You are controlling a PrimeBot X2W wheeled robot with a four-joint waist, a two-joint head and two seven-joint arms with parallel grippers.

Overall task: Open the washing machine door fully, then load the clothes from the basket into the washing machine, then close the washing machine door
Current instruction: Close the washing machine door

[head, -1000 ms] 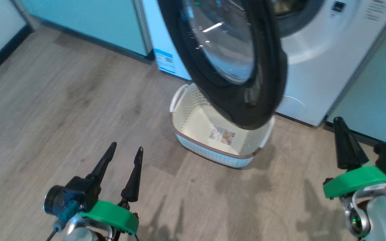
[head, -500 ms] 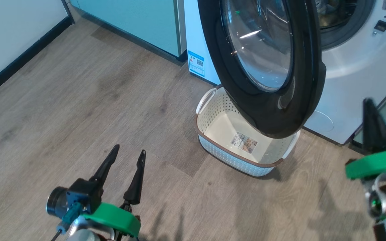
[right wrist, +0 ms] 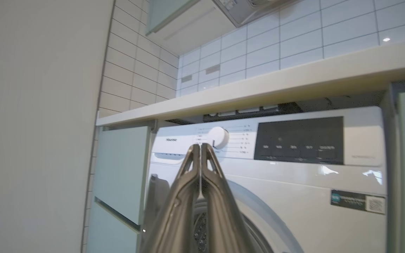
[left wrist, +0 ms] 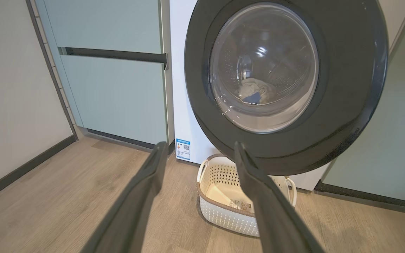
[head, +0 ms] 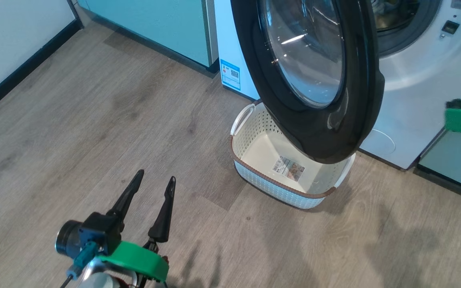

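With the basket (head: pixel 272 190) empty below the open washing machine door (head: pixel 318 132) and the clothes (left wrist: pixel 253 93) inside the drum, the clenched right gripper (right wrist: pixel 200 146) has risen at the frame's right edge while the left gripper (head: pixel 156 176) hangs released, so closing remains.

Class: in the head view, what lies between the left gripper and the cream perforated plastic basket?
In the head view, only bare wood-plank floor separates the left gripper from the basket.

The washing machine door (head: pixel 318 132) is covering the far corner of the basket (head: pixel 272 191), its top running out of view.
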